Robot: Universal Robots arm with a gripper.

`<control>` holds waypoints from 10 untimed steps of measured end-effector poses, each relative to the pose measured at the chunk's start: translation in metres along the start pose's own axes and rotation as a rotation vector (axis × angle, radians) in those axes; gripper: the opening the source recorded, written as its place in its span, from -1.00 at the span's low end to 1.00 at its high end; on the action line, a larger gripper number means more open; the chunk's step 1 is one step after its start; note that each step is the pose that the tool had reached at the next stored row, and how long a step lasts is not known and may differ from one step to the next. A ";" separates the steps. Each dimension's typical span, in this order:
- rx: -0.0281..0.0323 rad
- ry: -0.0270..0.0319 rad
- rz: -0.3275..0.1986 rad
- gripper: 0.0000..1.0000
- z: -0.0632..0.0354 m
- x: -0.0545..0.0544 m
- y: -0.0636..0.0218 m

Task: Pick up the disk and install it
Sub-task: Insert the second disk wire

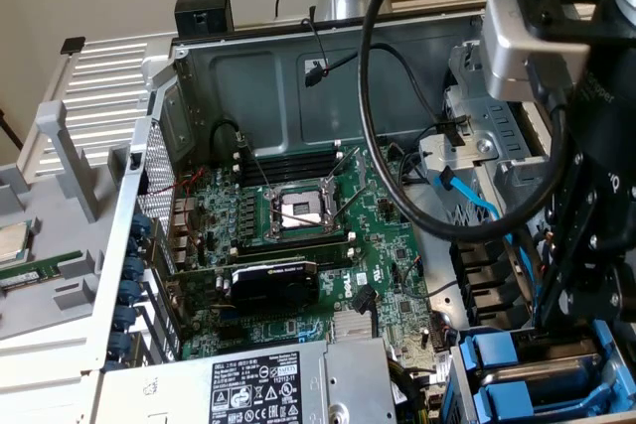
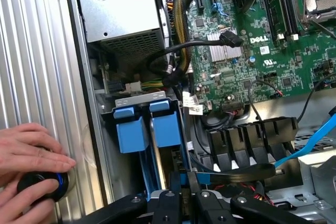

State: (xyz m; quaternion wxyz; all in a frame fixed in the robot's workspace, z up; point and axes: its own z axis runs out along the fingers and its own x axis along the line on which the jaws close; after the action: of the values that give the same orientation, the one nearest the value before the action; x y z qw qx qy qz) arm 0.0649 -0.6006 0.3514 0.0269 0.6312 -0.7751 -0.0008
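Pincer (image 2: 184,184) fingers stand pressed close together on a sliver of blue, which I take to be the rail frame of the disk (image 2: 181,175), held edge-on at the mouth of the drive bay (image 2: 140,98) and just beside the other blue tray (image 2: 131,129). How deep the disk sits in its slot cannot be told from here. The biggest risk comes from the computer case (image 1: 298,76) itself: the arm hangs low inside its right-hand corner in the exterior view, so any sideways drift could knock a wrist part against the metal walls. Next is the circuit board (image 2: 252,61), which lies near the bay. A disk that slips out of a thin edge grip could fall onto its small parts and damage them. At the bay, a slight tilt would probably jam the blue rails against the guides or against the neighbouring tray, and pressing on could bend the plastic. The thick black cable (image 1: 373,96) loops close around the arm and may snag, while the blue cable (image 2: 315,135) runs near the fingers and could get pinched. A person's hand (image 2: 31,145) rests on the ribbed panel (image 2: 31,51) over a round black knob (image 2: 42,184), close enough to the case that a sudden swing would be unsafe.
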 end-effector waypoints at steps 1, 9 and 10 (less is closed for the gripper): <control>-0.0005 -0.0020 0.000 -0.67 0.0000 0.000 0.0003; -0.0094 -0.0429 -0.002 -0.67 -0.0005 0.008 -0.0002; -0.0096 -0.0433 -0.002 -0.67 -0.0006 0.008 -0.0003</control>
State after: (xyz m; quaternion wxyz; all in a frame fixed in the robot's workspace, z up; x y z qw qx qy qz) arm 0.0635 -0.6088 0.3523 0.0132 0.6316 -0.7749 -0.0182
